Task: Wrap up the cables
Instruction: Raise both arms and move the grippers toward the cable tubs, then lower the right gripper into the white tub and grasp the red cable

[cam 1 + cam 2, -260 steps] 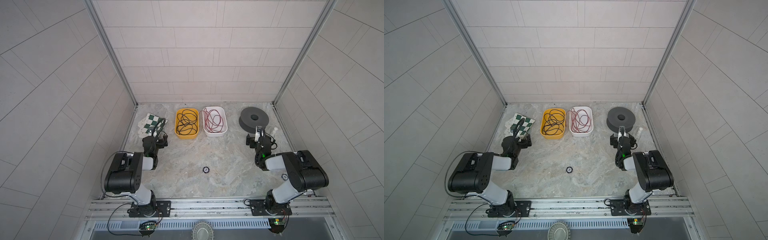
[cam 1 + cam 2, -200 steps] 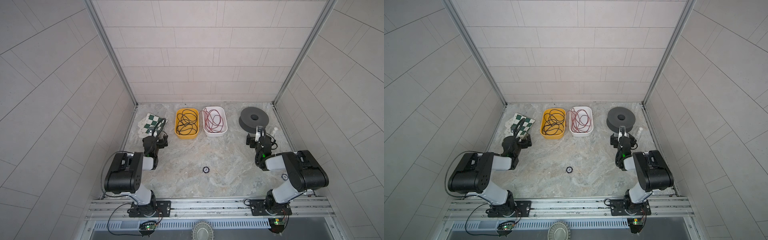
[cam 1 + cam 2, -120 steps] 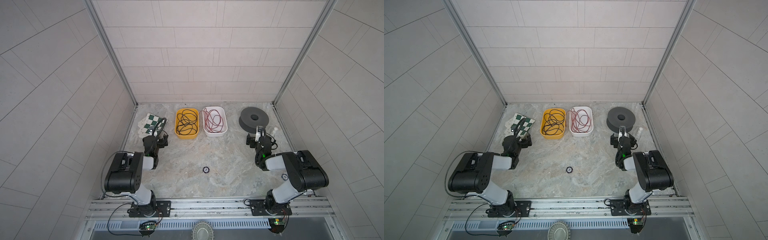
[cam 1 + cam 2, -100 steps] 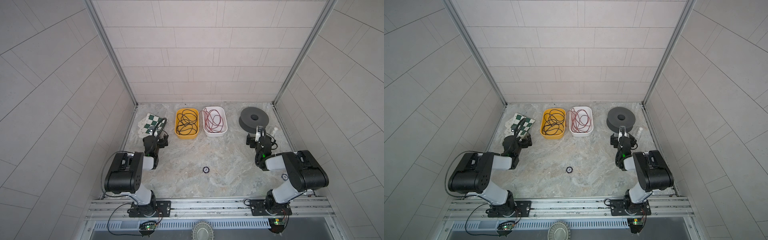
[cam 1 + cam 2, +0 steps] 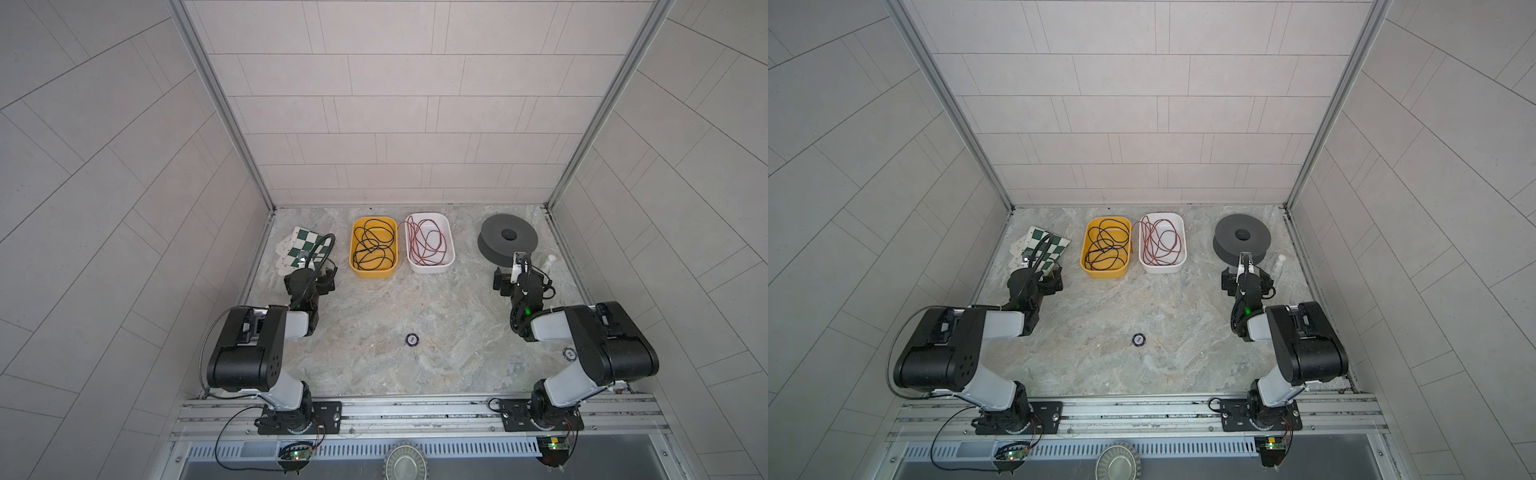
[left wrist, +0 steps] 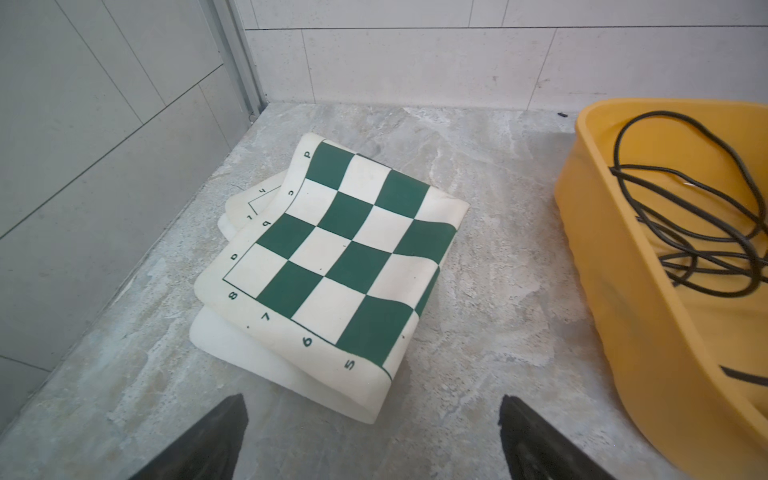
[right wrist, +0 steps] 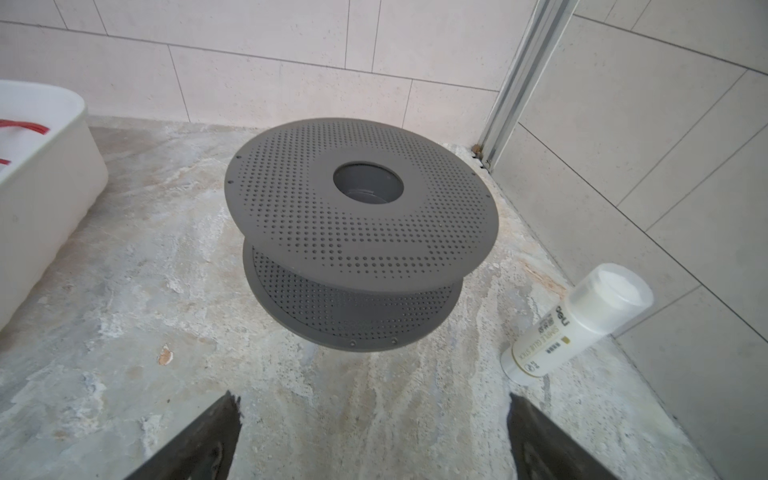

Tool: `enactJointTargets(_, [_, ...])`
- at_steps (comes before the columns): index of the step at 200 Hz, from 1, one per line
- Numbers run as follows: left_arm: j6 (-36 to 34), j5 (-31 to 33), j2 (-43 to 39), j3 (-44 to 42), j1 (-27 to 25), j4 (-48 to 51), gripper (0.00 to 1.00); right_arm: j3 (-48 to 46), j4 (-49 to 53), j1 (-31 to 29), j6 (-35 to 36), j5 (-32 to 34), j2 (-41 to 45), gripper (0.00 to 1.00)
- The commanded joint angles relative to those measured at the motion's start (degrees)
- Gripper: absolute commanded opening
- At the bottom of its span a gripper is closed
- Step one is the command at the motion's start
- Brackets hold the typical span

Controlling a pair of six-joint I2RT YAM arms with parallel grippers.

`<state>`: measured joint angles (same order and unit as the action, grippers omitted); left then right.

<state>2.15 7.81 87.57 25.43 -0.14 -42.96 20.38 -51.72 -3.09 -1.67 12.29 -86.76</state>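
Far from left pincer (image 6: 372,403) and right pincer (image 7: 374,397) — both gaping, empty — lies red wire (image 5: 427,246).

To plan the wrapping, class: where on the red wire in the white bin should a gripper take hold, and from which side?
Probably one loose strand of the red wire mid-bin, coming down from above. The walls of the white bin block a sideways approach, and so thin a wire needs jaws closing across it.

Chess mat (image 6: 332,257): nos. 8, 7, 6, 5 along one border, letters a, b, c, d along adjoining border, seen turned; "4" on lower fold. Glue stick (image 7: 573,324): brand "deli", "GLUE STICK"; smaller print unreadable
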Motion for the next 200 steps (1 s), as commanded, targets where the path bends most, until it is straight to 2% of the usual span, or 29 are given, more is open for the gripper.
enactJointTargets(1, [1.4,5.1,-4.8,4.0,-0.4,8.7,1.0,4.1,14.3,-1.0,1.3,3.1,8.2,1.0])
enactJointTargets(24, [4.7,8.4,-9.2,8.4,-0.8,19.3,1.0,7.2,23.3,-2.4,-0.6,5.2,13.5,0.99])
enactJointTargets(47, [10.1,8.2,-10.2,16.6,-0.8,34.9,0.99,14.4,40.1,-2.6,-9.7,6.5,16.9,0.99])
enactJointTargets(63, [12.7,5.8,-8.5,23.7,-0.7,45.9,0.99,21.1,51.3,-2.6,-14.7,3.9,16.8,1.0])
enactJointTargets(91, [16.8,-4.5,-7.3,32.8,-0.7,59.0,0.97,23.6,55.1,-2.5,-23.0,-4.0,18.6,0.99])
enactJointTargets(107, [18.7,-10.8,-7.4,35.4,-0.7,62.7,0.96,26.5,57.7,-2.5,-27.3,-11.7,18.2,0.99])
enactJointTargets(124, [19.6,-16.8,-7.6,37.7,-0.8,66.2,0.95,31.5,62.0,-3.0,-28.8,-19.5,15.6,0.99])
enactJointTargets(155, [18.7,-26.9,-8.6,38.6,-0.7,69.1,0.95,36.6,63.0,-6.2,-28.4,-21.9,11.9,0.99])
enactJointTargets(182, [18.6,-31.4,-10.5,36.0,-0.8,68.1,0.94,42.0,63.8,-9.1,-27.8,-24.9,5.9,0.95])
enactJointTargets(200, [18.6,-33.0,-12.8,34.0,-0.9,66.2,0.94,46.6,65.7,-12.3,-25.8,-24.3,1.1,0.94])
